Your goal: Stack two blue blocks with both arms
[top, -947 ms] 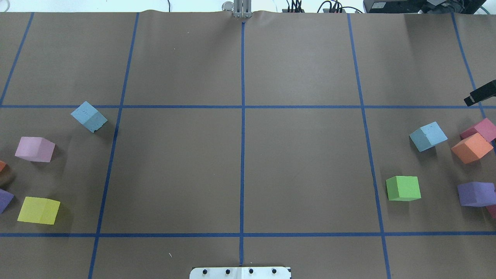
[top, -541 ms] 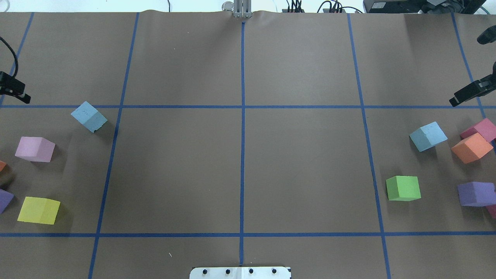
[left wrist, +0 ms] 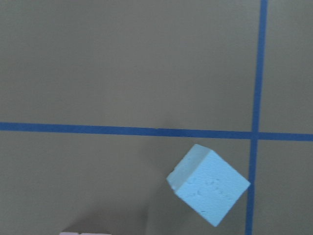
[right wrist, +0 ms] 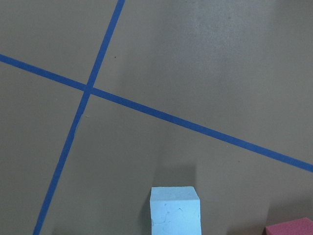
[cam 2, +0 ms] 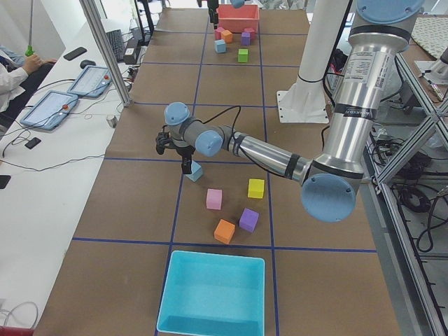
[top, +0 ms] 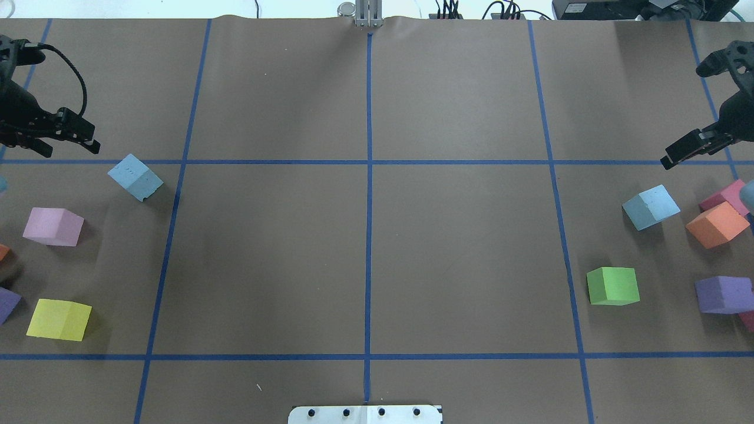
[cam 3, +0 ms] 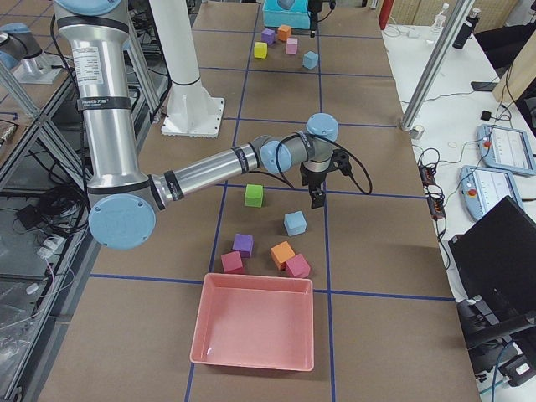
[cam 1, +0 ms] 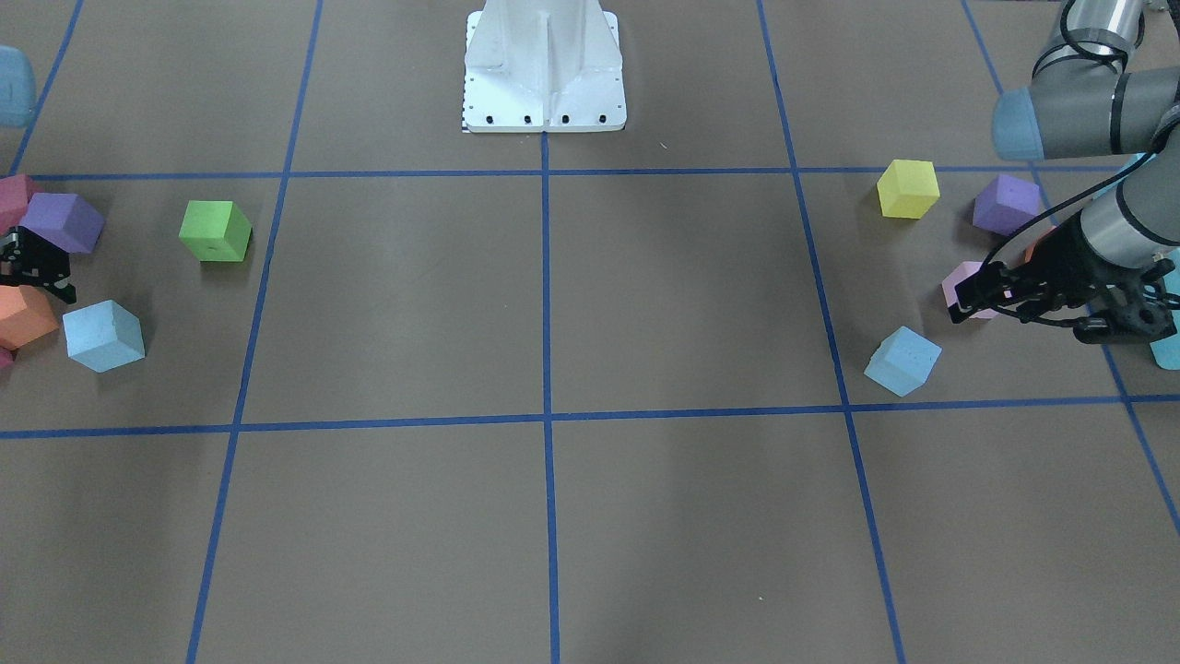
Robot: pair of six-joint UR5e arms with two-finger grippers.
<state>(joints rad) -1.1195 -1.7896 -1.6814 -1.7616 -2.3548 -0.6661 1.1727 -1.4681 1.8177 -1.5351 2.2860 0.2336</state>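
Note:
One pale blue block [top: 135,178] lies on the left of the table; it also shows in the front view [cam 1: 902,361] and low right in the left wrist view [left wrist: 209,191]. The other blue block [top: 651,206] lies on the right, also at the bottom of the right wrist view [right wrist: 175,210]. My left gripper [top: 68,150] hovers open and empty, just left of and beyond its block. My right gripper [top: 677,160] hovers beyond and slightly right of its block, looks open and holds nothing.
Pink [top: 53,227], yellow [top: 59,320] and purple [top: 7,303] cubes lie near the left block. Green [top: 613,286], orange [top: 717,224], magenta [top: 729,196] and purple [top: 723,294] cubes lie near the right one. A turquoise bin [cam 2: 210,294] and a pink bin [cam 3: 255,322] stand at the table ends.
Both grippers have moved inward from the overhead view's side edges toward the blue blocks. No block has moved.

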